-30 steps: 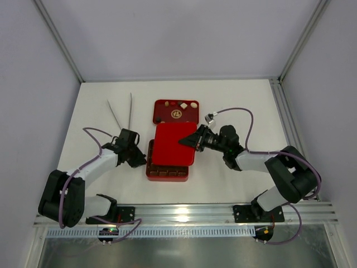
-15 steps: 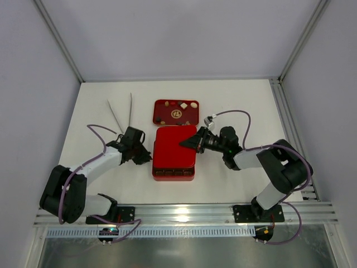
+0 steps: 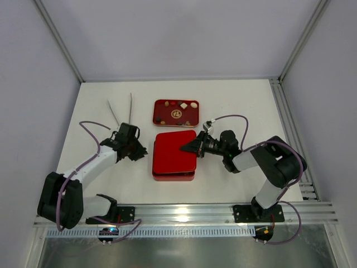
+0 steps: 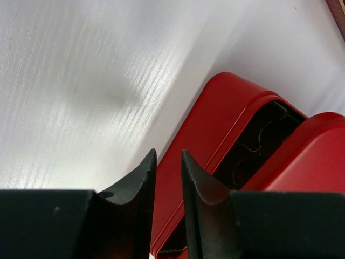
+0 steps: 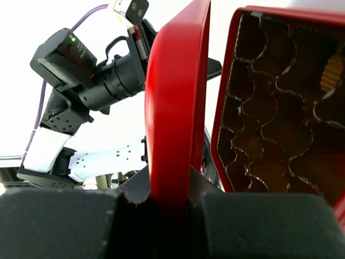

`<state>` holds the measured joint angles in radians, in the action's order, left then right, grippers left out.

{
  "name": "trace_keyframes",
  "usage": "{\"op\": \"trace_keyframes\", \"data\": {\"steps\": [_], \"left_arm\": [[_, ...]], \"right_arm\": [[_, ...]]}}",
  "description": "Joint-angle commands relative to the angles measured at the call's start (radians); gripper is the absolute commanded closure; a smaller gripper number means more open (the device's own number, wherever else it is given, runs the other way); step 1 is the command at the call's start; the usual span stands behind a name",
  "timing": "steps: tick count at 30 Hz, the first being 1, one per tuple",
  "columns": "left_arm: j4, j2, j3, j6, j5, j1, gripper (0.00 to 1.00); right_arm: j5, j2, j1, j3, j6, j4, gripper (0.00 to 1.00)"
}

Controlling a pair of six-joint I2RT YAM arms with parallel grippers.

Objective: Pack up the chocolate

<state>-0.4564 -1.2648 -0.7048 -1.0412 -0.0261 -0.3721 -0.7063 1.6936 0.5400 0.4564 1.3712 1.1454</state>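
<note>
The right gripper (image 5: 170, 197) pinches the edge of the red lid (image 5: 175, 108) at centre frame; the left gripper (image 4: 168, 162) — jaws a slit apart, empty — sits beside the box (image 4: 210, 129), perhaps touching. The chocolate (image 3: 183, 104) lies in the upper-centre tray (image 3: 156, 110).

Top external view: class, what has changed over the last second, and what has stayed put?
The red box slid right, under the lid. The left gripper came off it and backed away left. The right gripper still clamps the lid. The tray of chocolate and the sticks have not moved.
</note>
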Motion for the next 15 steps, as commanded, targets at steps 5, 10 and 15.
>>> {"op": "trace_keyframes", "data": {"steps": [5, 10, 15], "left_arm": [[-0.028, 0.036, -0.055, 0.032, -0.005, 0.009, 0.73], [-0.034, 0.044, -0.058, 0.036, 0.0, 0.01, 0.72], [-0.034, 0.047, -0.059, 0.038, 0.011, 0.01, 0.72]], "right_arm": [[-0.038, -0.017, -0.002, -0.019, -0.003, 0.082, 0.96], [-0.041, -0.012, -0.002, -0.03, -0.003, 0.077, 0.95], [-0.05, -0.003, -0.002, -0.038, -0.003, 0.079, 0.94]]}}
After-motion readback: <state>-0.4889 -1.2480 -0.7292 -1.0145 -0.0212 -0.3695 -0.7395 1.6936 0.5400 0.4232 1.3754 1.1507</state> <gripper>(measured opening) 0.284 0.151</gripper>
